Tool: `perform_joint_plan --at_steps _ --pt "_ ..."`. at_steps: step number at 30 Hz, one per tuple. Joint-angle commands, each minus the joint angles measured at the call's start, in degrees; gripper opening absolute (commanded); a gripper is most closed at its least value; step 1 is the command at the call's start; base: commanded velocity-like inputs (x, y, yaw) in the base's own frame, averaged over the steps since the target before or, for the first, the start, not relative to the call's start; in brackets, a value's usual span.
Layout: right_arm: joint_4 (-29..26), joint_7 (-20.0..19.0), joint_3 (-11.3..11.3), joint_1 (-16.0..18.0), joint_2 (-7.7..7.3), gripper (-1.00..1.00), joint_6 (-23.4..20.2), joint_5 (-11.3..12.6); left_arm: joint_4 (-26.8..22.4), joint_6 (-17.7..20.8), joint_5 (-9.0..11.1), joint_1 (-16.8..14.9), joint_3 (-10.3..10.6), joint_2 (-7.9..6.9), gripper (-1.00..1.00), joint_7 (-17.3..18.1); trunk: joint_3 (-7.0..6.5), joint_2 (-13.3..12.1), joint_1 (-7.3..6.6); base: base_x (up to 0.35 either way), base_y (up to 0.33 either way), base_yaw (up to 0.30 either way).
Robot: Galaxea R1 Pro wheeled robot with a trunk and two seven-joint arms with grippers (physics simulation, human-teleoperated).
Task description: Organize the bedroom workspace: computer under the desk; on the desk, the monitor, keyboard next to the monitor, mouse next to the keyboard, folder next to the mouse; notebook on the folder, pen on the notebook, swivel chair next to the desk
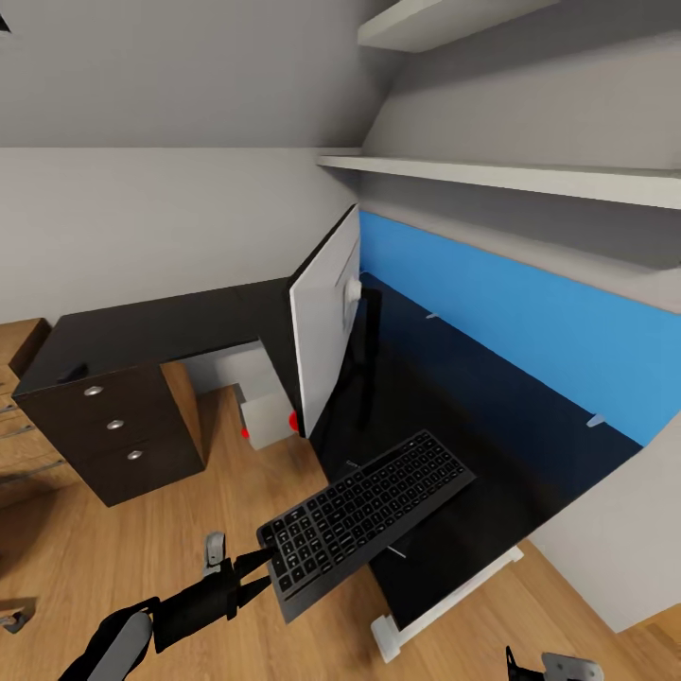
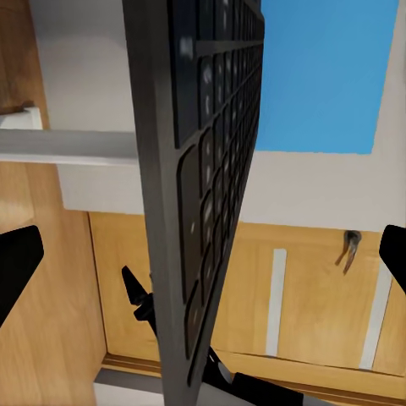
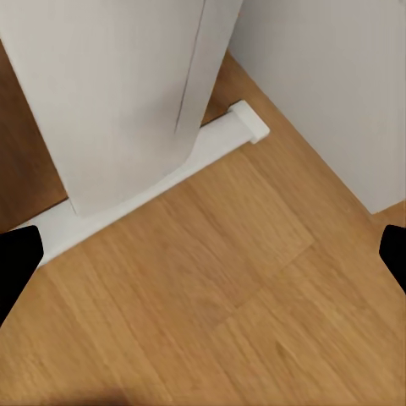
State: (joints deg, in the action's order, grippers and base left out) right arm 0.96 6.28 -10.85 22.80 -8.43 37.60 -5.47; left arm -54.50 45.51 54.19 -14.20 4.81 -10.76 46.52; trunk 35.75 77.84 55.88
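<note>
While the left gripper [image 1: 253, 574] is wide open around the near short edge of the keyboard [image 1: 367, 510], the keyboard rests on the desk, its near end jutting out over the front edge. The monitor [image 1: 324, 322] stands on the desk just beyond it, turned edge-on. The computer [image 1: 265, 416] sits on the floor under the desk. The right gripper [image 1: 553, 667] hangs low with fingers spread, carrying nothing. Judged remaining: seating the keyboard, then mouse, folder, notebook, pen, chair
</note>
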Motion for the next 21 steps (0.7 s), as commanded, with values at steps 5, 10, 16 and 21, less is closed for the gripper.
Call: perform_joint_plan --at_steps 5,10,16,21 --pt "0.10 0.32 -0.32 0.05 -0.01 1.00 0.25 -0.59 0.01 0.30 0.41 -0.04 0.12 -0.05 1.00 -0.03 0.05 0.03 0.00 0.000 -0.009 0.000" --pt "0.10 0.32 -0.32 0.05 -0.06 1.00 0.27 -0.59 0.01 0.34 0.45 -0.04 0.12 -0.05 1.00 -0.03 0.05 0.03 0.00 0.000 -0.003 0.000" --pt "0.11 0.32 -0.32 0.05 -0.04 1.00 0.28 -0.59 0.08 0.36 0.61 -0.04 0.12 -0.05 1.00 -0.03 0.05 0.03 0.00 0.001 -0.002 0.000" --pt "0.12 0.32 -0.32 0.05 -0.02 1.00 0.28 -0.59 0.09 0.37 0.72 -0.04 0.12 -0.07 1.00 0.03 0.05 0.03 0.00 0.054 -0.071 0.000"
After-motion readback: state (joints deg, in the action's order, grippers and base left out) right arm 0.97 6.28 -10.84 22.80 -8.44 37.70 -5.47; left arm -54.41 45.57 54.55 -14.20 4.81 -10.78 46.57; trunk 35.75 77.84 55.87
